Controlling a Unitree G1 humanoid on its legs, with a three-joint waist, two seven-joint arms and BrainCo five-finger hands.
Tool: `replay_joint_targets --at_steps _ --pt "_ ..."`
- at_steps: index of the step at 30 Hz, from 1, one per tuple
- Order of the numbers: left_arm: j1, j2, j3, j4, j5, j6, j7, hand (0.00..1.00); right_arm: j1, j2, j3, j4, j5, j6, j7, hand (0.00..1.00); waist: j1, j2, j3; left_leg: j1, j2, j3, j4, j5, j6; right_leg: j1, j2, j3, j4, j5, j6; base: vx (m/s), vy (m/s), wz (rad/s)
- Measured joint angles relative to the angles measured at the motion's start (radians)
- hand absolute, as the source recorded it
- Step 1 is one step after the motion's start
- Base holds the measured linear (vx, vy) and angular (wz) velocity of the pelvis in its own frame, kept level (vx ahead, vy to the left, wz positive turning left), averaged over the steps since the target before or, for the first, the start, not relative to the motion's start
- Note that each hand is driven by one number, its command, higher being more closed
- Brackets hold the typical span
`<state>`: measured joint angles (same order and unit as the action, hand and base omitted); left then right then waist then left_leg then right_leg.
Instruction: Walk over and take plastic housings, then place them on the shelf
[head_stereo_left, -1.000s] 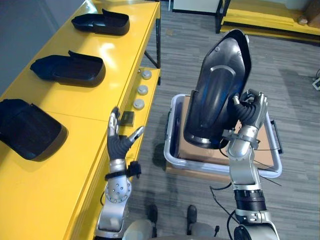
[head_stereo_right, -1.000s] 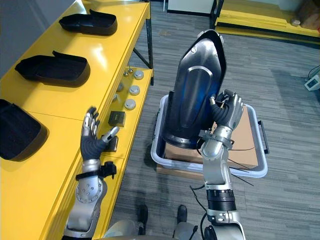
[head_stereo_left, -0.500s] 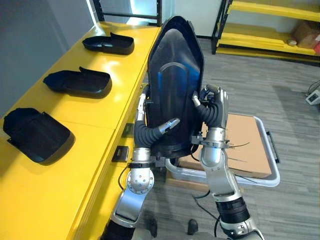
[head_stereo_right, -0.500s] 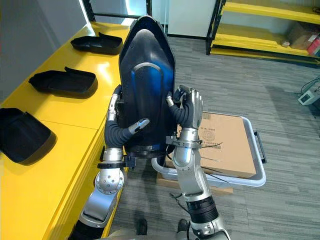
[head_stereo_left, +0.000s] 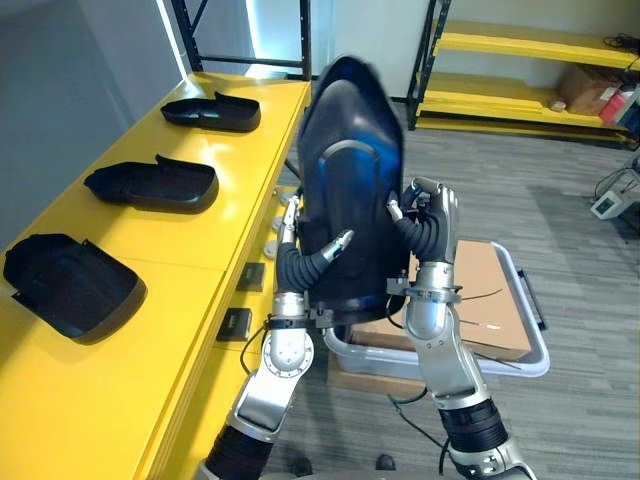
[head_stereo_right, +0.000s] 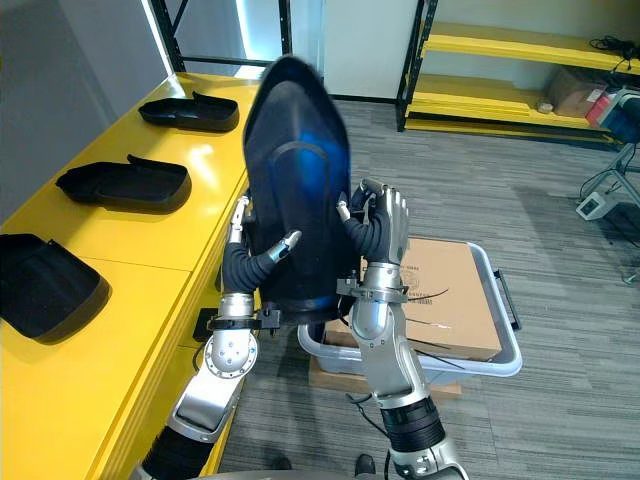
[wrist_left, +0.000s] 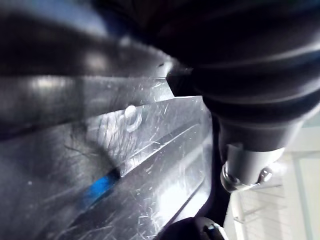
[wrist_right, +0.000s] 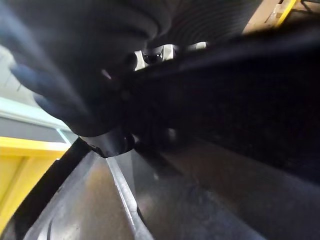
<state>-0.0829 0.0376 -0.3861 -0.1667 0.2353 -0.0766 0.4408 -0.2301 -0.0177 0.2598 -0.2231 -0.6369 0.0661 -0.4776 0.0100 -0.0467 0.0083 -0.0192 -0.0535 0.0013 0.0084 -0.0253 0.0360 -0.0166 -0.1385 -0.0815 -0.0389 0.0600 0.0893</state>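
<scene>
A yellow shelf (head_stereo_left: 200, 240) ran just beyond the fingers of your left hand (head_stereo_left: 296, 265). That hand was still closing, and your right hand (head_stereo_left: 428, 225) was clamped, on the upright black plastic housing (head_stereo_left: 350, 190) between them. This looked like the handover step; next, likely, lower it onto bare shelf.

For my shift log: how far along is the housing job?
Done: three black plastic housings lie on the long yellow shelf. In hand: right hand grips a large glossy black plastic housing upright, left hand still closing on it. Left: setting it on the shelf.
</scene>
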Motion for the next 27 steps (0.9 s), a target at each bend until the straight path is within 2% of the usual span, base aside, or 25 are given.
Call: replay_joint_targets --at_steps 2,5,11,14,20,23,25,26,27 --pt "0.0 0.014 -0.002 0.049 -0.011 0.022 -0.007 1.0 -0.001 -0.002 0.023 -0.03 0.007 -0.002 0.0 0.0 0.0 0.0 -0.001 0.002 0.0 -0.001 0.0 0.0 0.0 0.002 0.0 0.0 0.0 0.0 0.0 0.0 0.0 0.0" --pt "0.011 0.016 -0.003 0.07 -0.031 0.046 -0.027 1.0 -0.002 -0.009 0.077 -0.086 0.007 -0.048 0.003 0.0 -0.002 0.0 -0.001 0.011 0.0 -0.001 -0.001 0.001 0.001 0.009 0.0 0.0 0.001 0.0 0.0 -0.01 -0.002 0.0" --pt "0.026 0.02 -0.004 0.069 -0.036 0.046 -0.054 1.0 -0.003 -0.014 0.083 -0.096 0.031 -0.1 0.013 0.0 -0.001 -0.01 -0.014 0.023 -0.002 -0.002 -0.013 0.006 0.002 0.012 -0.002 0.0 0.01 -0.004 0.001 -0.05 -0.005 0.0" --pt "0.027 0.02 -0.004 0.068 -0.036 0.046 -0.068 1.0 -0.003 -0.016 0.078 -0.101 0.08 -0.115 0.033 0.0 -0.001 -0.013 -0.015 0.043 -0.002 -0.005 -0.048 0.022 -0.001 0.011 -0.003 -0.001 0.023 -0.017 0.004 -0.04 -0.01 0.03" --pt "0.032 0.013 0.033 0.057 -0.03 0.037 -0.073 1.0 -0.003 -0.044 0.034 -0.12 0.254 -0.174 0.091 0.0 -0.001 -0.023 -0.022 0.052 -0.002 -0.006 -0.067 0.034 0.003 0.012 -0.002 -0.002 0.02 -0.016 0.007 -0.01 -0.003 0.0" --pt "0.071 0.002 0.079 0.056 -0.022 0.033 -0.083 1.0 -0.003 -0.067 -0.046 -0.192 0.371 -0.212 0.112 0.0 -0.003 -0.024 -0.022 0.052 -0.002 -0.006 -0.067 0.034 0.003 0.014 -0.002 -0.003 0.018 -0.016 0.007 0.01 -0.002 0.01" --pt "0.102 0.002 0.112 0.056 -0.021 0.034 -0.092 1.0 -0.004 -0.07 -0.152 -0.237 0.44 -0.252 0.115 0.0 -0.009 -0.024 -0.022 0.052 -0.002 -0.009 -0.068 0.034 0.003 0.016 -0.003 -0.004 0.018 -0.016 0.007 0.01 -0.01 0.06" --pt "0.131 0.002 0.154 0.055 -0.019 0.036 -0.091 1.0 -0.003 -0.07 -0.28 -0.245 0.513 -0.283 0.112 0.0 -0.018 -0.024 -0.022 0.055 -0.002 -0.013 -0.069 0.034 0.003 0.02 -0.003 -0.006 0.018 -0.016 0.007 0.0 -0.012 0.07" --pt "0.139 0.002 0.163 0.055 -0.019 0.036 -0.091 1.0 -0.002 -0.07 -0.321 -0.245 0.541 -0.288 0.111 0.0 -0.02 -0.024 -0.022 0.057 -0.002 -0.014 -0.07 0.034 0.003 0.022 -0.003 -0.007 0.018 -0.016 0.007 -0.01 -0.016 0.05"
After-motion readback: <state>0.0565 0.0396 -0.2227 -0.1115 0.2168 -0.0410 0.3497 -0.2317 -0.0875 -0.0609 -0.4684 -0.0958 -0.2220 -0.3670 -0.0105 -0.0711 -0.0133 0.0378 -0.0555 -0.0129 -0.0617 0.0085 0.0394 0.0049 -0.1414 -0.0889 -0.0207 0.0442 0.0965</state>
